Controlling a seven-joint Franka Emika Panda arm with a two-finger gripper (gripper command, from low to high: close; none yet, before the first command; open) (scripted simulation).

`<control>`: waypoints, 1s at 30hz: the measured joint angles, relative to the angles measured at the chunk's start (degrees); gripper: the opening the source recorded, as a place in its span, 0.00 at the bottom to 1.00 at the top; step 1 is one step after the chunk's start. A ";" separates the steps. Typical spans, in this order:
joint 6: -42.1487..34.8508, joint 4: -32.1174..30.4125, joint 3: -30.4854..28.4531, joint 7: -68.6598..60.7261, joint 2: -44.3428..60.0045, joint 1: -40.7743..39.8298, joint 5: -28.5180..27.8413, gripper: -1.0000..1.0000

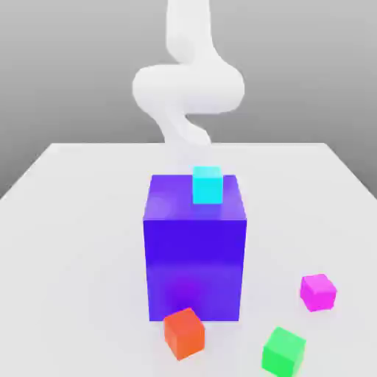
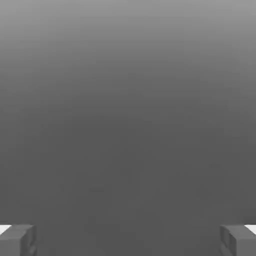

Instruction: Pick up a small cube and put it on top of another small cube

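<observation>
The small cube [image 1: 318,291], bright magenta, sits on the white table toward the exterior view's right, near the front. A small red-orange cube [image 1: 184,333] lies at the front foot of the big blue-purple block [image 1: 195,258]. To the right of the red-orange one rests a small green cube [image 1: 283,351]. A cyan cube [image 1: 207,184] stands on the block's top face. My white arm [image 1: 188,88] rises behind the block. In the hand view my gripper [image 2: 128,240] is open, its fingertips [image 2: 17,239] wide apart with nothing between them, facing plain grey.
The big block stands in the middle of the white table [image 1: 66,243], between the arm and the small cubes. Bare table lies on the exterior view's left and along the far edge.
</observation>
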 joint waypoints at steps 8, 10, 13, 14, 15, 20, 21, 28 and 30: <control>7.09 -5.71 14.05 14.24 17.21 -5.33 -9.98 0.50; 8.78 -7.10 17.03 17.77 21.47 -6.21 -12.47 0.50; 11.32 -9.17 20.38 23.11 27.90 -6.45 -16.33 0.50; 12.17 -9.87 21.30 24.83 30.01 -6.34 -17.51 0.50; 13.05 -10.57 22.15 26.47 32.09 -6.17 -18.57 0.50; 18.05 -14.29 24.82 32.75 41.56 -2.35 -21.24 0.50; 19.23 -15.10 25.17 33.41 43.16 -1.53 -20.94 0.50; 27.50 -18.95 28.20 35.19 51.93 1.89 -16.90 0.50; 29.16 -18.28 25.52 37.90 54.46 3.98 -20.32 0.50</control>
